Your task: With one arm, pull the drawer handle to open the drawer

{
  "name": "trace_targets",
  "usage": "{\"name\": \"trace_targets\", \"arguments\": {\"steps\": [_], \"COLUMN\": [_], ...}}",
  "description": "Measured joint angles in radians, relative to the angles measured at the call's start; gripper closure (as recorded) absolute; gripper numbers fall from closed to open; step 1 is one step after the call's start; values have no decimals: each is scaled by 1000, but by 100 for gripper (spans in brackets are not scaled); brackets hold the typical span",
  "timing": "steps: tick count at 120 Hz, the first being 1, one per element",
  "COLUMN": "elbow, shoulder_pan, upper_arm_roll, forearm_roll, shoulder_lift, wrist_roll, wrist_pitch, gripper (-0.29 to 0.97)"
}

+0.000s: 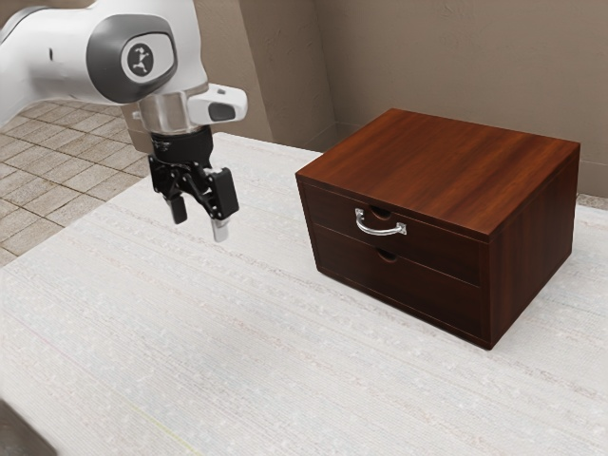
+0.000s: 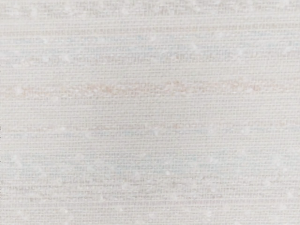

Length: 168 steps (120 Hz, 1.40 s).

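Hanging from the white arm (image 1: 85, 47) that enters at the exterior view's upper left, the black gripper (image 1: 199, 225) points down over the pale woven-textured table (image 1: 237, 361), raised clear of its surface. Its two fingers (image 1: 220, 226) stand apart with nothing between them, so the tool is open and holds nothing. A dark reddish wooden cabinet (image 1: 446, 161) sits on the table toward the exterior view's right, well apart from the gripper, turned so that its front face looks toward the arm's side. That face carries two drawers, one above the other. The upper drawer (image 1: 427, 242) bears a curved silver handle (image 1: 380, 226) mounted under a small semicircular notch; the lower drawer (image 1: 418, 285) shows a similar notch. Both drawer fronts lie flush with the cabinet's face. Beyond the table's far edge, beige floor tiles (image 1: 57, 171) and a tan wall (image 1: 456, 57) are visible. In the wrist view, the table's light fabric-like surface (image 2: 150, 112) lies directly beneath the hand.
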Motion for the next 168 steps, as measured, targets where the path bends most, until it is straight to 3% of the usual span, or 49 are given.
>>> {"name": "trace_targets", "arguments": {"steps": [24, 34, 49, 57, 66, 75, 95, 120, 168], "elbow": [1, 58, 130, 127, 125, 123, 121, 120, 29], "shoulder_pan": [8, 15, 63, 2, -83, -81, 57, 76, 85], "upper_arm_roll": [7, -3, -280, -393, -442, -452, -447, -445, -404], "forearm_roll": [1, -2, -5, -6, -9, -7, 11, 43, 8], "shoulder_lift": [2, -48, -114, -107, -97, -71, 9, 66, 90], "wrist_roll": [0, 10, 201, 321, 436, 529, 699, 878, 1147], "wrist_pitch": [1, 6, 115, 147, 171, 188, 214, 225, 287], "gripper": [0, 0, 0, 0, 0, 0, 0, 0, 0]}}
